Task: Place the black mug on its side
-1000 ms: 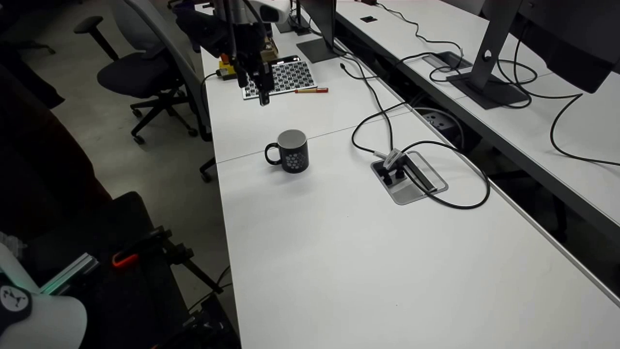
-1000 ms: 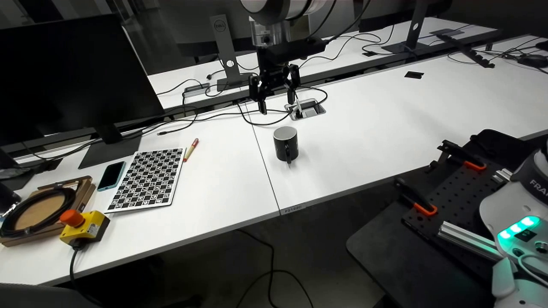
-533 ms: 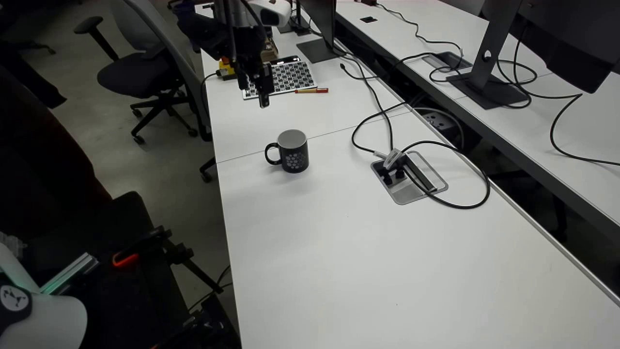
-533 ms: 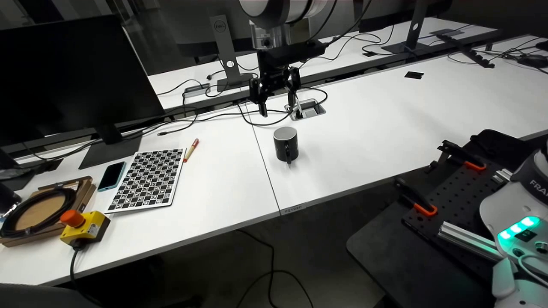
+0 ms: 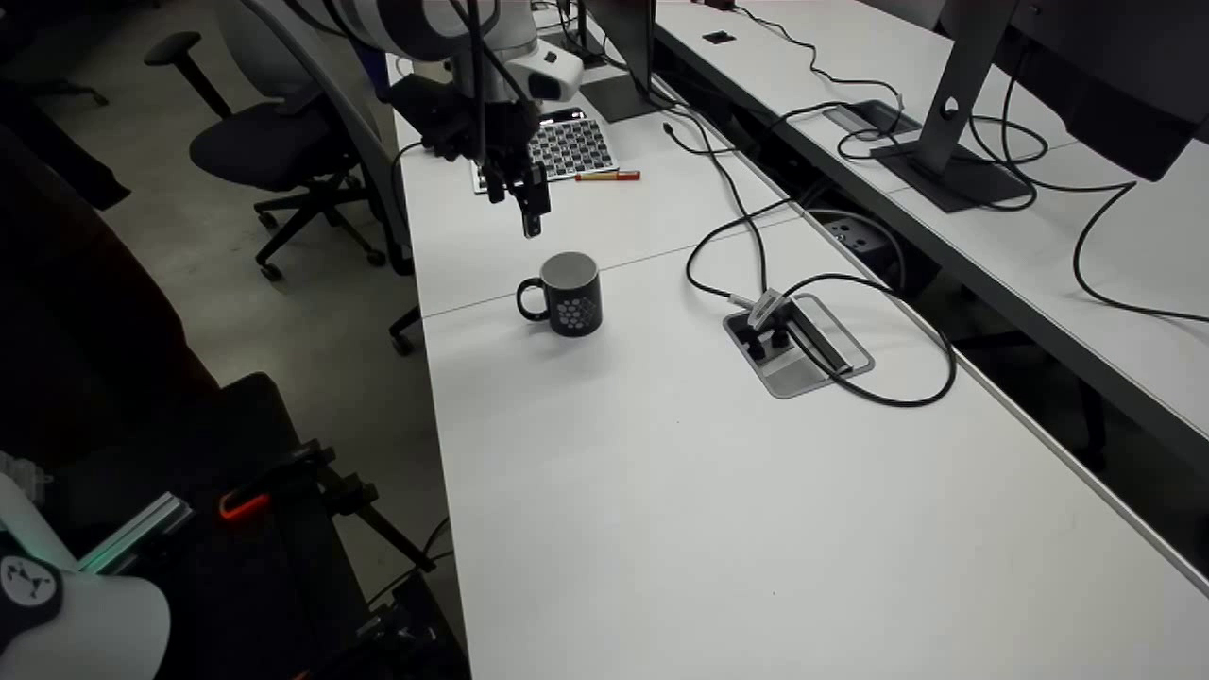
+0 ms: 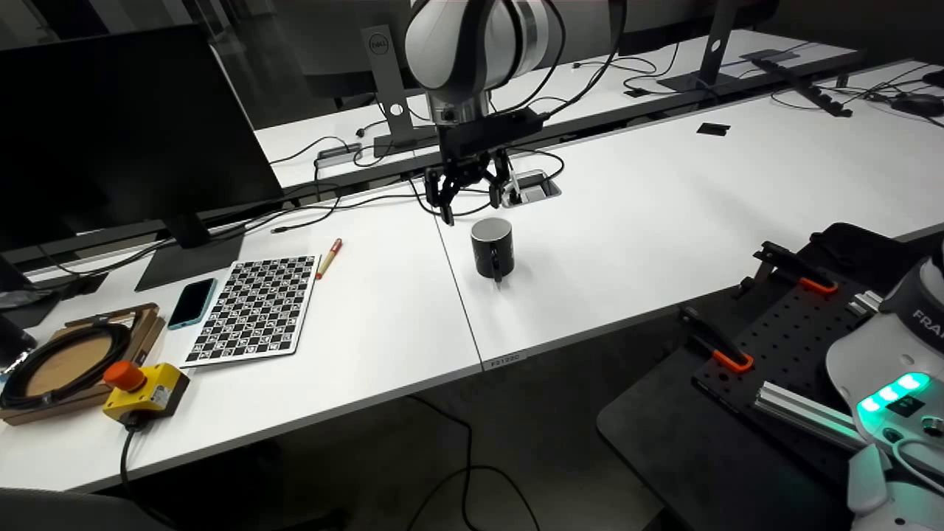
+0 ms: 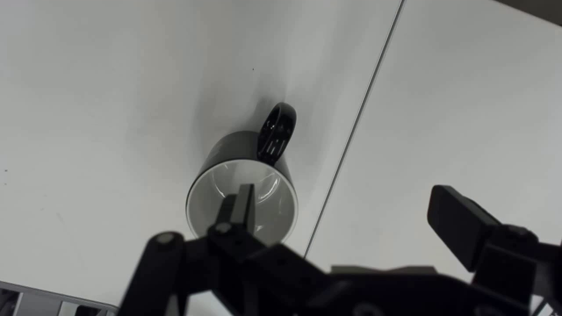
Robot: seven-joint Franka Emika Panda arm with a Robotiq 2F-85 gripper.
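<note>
The black mug stands upright on the white table, dark outside with a pale grey interior. It shows in both exterior views (image 5: 576, 314) (image 6: 484, 256). Its loop handle points toward the table's near edge in an exterior view (image 6: 497, 264). My gripper (image 5: 514, 210) is open and empty, above the table and apart from the mug. In an exterior view the gripper (image 6: 471, 211) hangs just above and left of the mug's rim. In the wrist view one finger of the gripper (image 7: 343, 193) overlaps the opening of the mug (image 7: 232, 145); the other is over bare table.
A socket box (image 5: 798, 348) with looping black cables lies beside the mug. A checkered board (image 6: 258, 310), a pen (image 6: 329, 258), a phone (image 6: 192, 303) and a yellow stop button (image 6: 147, 392) lie on the table. A monitor (image 6: 133, 140) stands behind them.
My gripper has moved down and closer to the mug, mostly in the last half second. It stays open. The mug has not moved.
</note>
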